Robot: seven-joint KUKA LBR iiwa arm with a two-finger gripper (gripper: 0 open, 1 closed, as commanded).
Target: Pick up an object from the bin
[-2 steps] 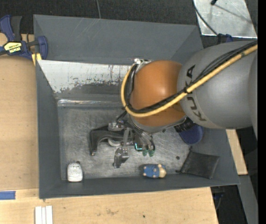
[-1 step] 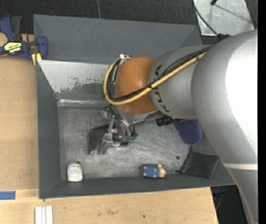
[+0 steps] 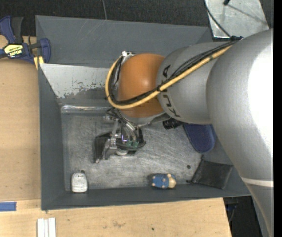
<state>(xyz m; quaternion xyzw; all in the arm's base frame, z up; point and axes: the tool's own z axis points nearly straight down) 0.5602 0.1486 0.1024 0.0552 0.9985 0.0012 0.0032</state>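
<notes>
Camera view: bin (image 3: pixel 51 147) holds white lump (image 3: pixel 79 182), blue toy (image 3: pixel 162 181).

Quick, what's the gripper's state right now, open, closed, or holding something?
Gripper: cannot be told, open or closed; it is down near the middle of the bin, with no held thing visible.

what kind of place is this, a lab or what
Probably a robotics lab's bin-picking test rig: a KUKA arm reaches its claw into a grey metal bin holding a few loose items, such as a small white object and a blue-and-yellow toy.
</notes>
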